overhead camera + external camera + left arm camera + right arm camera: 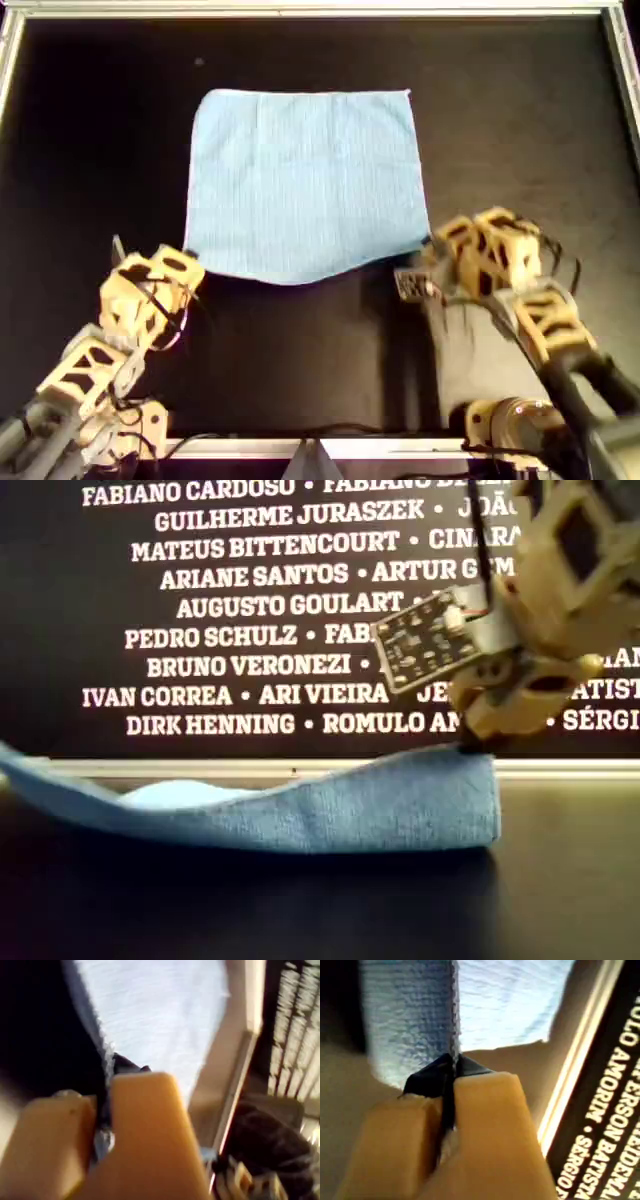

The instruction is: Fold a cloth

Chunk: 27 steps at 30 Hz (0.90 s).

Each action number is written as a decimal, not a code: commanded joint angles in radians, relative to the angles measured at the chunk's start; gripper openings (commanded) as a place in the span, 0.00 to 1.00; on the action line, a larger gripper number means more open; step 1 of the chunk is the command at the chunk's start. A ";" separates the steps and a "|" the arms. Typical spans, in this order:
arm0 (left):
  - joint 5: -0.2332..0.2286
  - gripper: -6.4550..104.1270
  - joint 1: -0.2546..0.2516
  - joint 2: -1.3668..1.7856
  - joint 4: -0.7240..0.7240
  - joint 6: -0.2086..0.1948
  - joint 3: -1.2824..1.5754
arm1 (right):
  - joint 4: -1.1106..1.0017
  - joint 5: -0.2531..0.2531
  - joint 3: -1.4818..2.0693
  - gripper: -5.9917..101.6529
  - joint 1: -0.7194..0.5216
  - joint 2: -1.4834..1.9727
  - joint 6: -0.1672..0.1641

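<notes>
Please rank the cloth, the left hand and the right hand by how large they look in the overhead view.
1. cloth, plainly the largest.
2 and 3. left hand and right hand: they look about alike, each pinching a near corner of the cloth, so I would not rank one over the other.

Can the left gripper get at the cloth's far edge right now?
Probably not: the left gripper is shut on the cloth's near corner, and the right gripper pinches the other, so it must release first.

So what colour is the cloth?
Light blue, with faint thin stripes. The cloth shows best in the overhead view.
</notes>
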 commanded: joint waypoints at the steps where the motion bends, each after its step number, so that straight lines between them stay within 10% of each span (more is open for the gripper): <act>1: 0.003 0.05 0.034 -0.060 -0.023 0.037 -0.149 | -0.103 0.002 -0.158 0.07 -0.006 -0.112 -0.006; 7: 0.014 0.05 0.163 -0.446 -0.023 0.023 -0.469 | -0.118 0.002 -0.350 0.07 -0.006 -0.298 -0.006; 27: 0.011 0.05 0.222 -1.279 -0.023 0.031 -1.442 | -0.120 -0.014 -1.195 0.07 -0.067 -0.894 -0.005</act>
